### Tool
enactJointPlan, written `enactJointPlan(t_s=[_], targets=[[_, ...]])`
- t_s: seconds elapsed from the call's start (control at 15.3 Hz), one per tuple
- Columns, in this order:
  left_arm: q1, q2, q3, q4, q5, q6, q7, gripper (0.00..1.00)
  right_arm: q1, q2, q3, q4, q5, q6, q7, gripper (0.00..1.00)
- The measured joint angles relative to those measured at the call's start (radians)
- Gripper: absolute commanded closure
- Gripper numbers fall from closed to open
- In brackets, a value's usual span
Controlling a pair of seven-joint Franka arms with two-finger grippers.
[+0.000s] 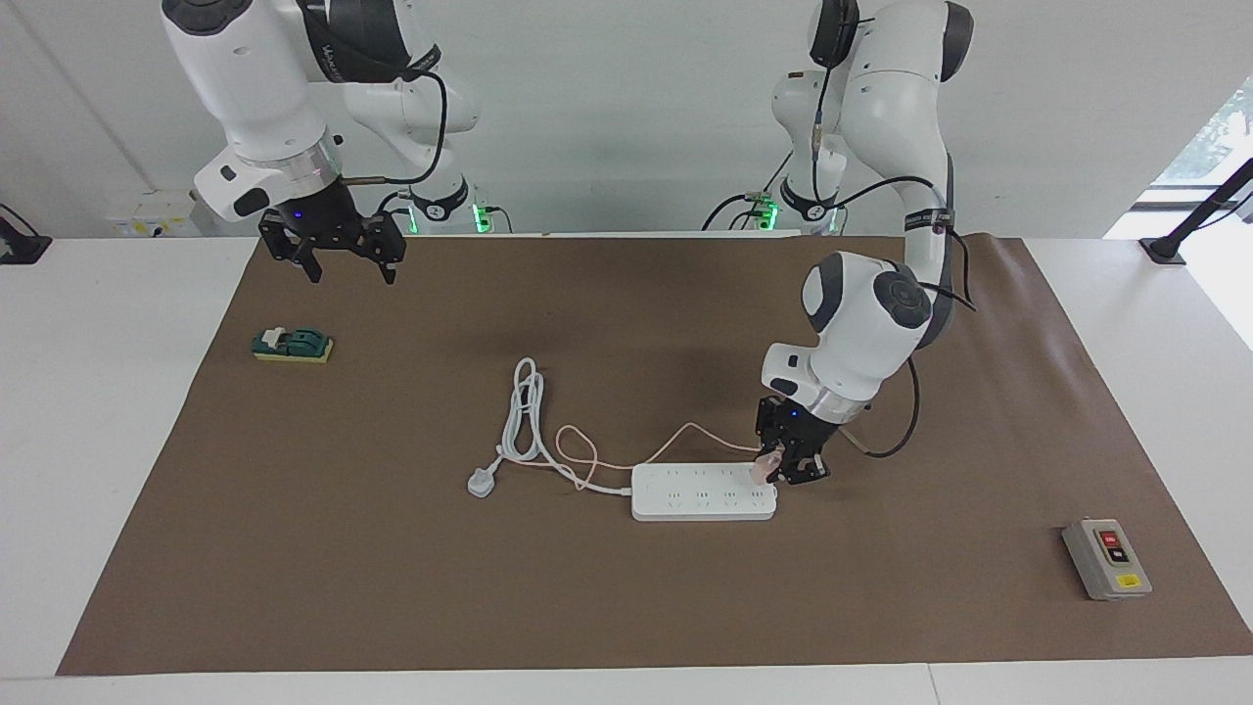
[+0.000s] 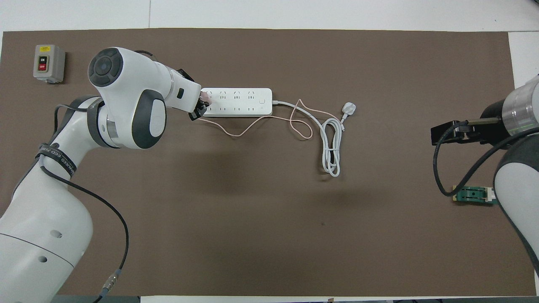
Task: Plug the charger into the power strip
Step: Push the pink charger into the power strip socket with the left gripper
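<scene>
One brown mat (image 1: 607, 607) on white table (image 1: 88, 441), pale wall (image 1: 626, 98), window (image 1: 1209, 137).

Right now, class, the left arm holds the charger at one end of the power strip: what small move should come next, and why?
Probably shift slightly right, further over the strip. The left tool grips the charger near the end socket of the power strip, at the left arm's end; whether it is fully seated cannot be told. The right tool waits, open.
</scene>
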Motion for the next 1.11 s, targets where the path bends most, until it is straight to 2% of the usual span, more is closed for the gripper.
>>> enactJointPlan(t_s=[0.39,1.11], targets=[[0.000,0.003,-0.004,-0.003,0.000,-0.001,0.003,1.00,-0.004,0.000,0.000,-0.001,0.000,0.000,-0.061,0.00],[-0.008,-0.001,-0.005,0.004,0.008,-0.057,0.014,1.00,-0.008,0.000,0.000,-0.001,-0.025,-0.001,-0.066,0.00]])
